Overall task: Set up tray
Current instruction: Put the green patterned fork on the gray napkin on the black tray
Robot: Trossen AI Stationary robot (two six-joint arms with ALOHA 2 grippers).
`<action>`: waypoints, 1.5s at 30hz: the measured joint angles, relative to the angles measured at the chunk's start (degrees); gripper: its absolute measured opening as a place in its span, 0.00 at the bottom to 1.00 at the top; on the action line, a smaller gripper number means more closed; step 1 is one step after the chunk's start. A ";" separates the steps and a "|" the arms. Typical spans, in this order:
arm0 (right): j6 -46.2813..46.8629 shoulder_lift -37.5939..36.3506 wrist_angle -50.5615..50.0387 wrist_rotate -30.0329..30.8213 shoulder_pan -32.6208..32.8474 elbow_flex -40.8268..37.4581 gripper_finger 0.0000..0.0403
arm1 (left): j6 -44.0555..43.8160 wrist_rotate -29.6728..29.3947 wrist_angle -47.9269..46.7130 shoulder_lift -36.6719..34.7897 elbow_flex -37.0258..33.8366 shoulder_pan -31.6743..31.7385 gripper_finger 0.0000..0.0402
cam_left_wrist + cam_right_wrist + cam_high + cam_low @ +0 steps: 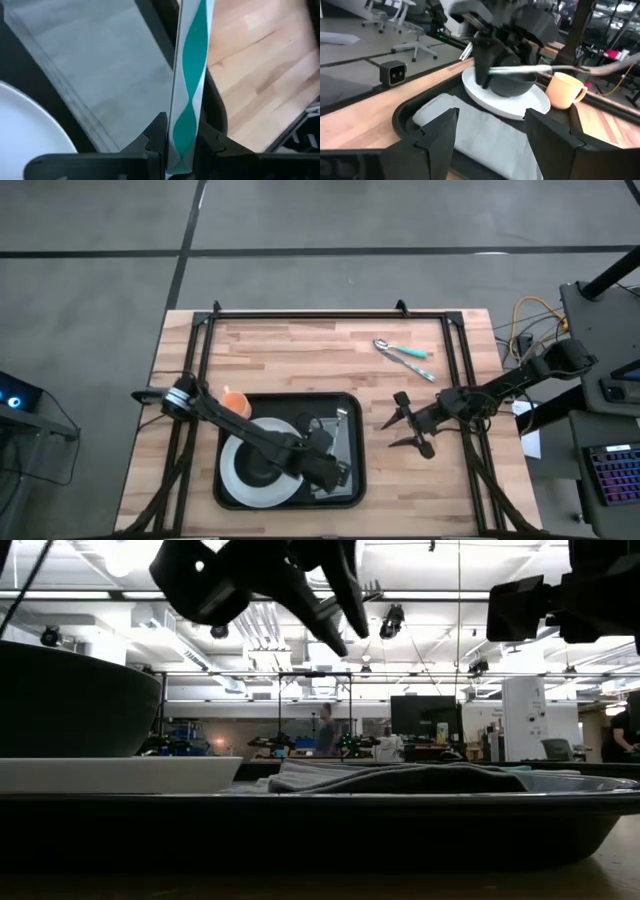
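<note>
While set flat on the table (300, 350) toward its near edge and left of centre, carried on the tray (290, 398) a white plate (235, 470) at the left and a grey folded cloth (100, 65) at the right. Topped the plate with a dark bowl (507, 85).

Reached the left gripper (182, 137) in over the tray's right half, above the cloth, jaws clamped on a utensil (189, 90) with a teal-and-silver handle. Pointed that handle out over the cloth, close beside the tray's right rim.

Hung the right gripper (388, 433) over bare wood to the right of the tray, near it but apart, jaws spread wide and holding nothing, fingers aimed at the tray.

Showed an orange mug (234, 401) at the tray's far left corner, partly under the left arm; could not tell whether inside the rim or just outside it.

Showed, farther back on the table's right half, a spoon (382, 345) and a teal-handled piece (418, 352) lying crossed, touching each other and well apart from the tray.

Edged the table's far side with a black rail (300, 314).

Caught, beyond the table in the low view, a brightly lit workshop with benches and screens, and a person (325, 730) standing far off.
</note>
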 joint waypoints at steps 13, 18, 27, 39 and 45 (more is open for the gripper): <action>-1.03 0.09 -0.34 -0.44 6.85 0.06 0.55 | -13.39 1.98 -7.05 8.48 8.16 -3.86 0.08; -1.08 0.13 -1.17 -0.39 8.52 0.85 0.55 | -18.18 2.24 -6.17 8.48 7.38 -4.72 0.08; -1.10 0.11 -1.66 -0.02 8.61 0.85 0.55 | -18.83 3.79 -5.70 8.46 6.62 -4.62 0.08; -0.79 0.11 -1.66 0.00 8.61 0.85 0.55 | -20.69 5.28 -2.44 8.41 4.73 -4.58 0.11; -0.69 0.11 -1.64 0.02 8.61 0.85 0.55 | -22.36 5.26 -2.33 8.37 4.48 -4.45 0.09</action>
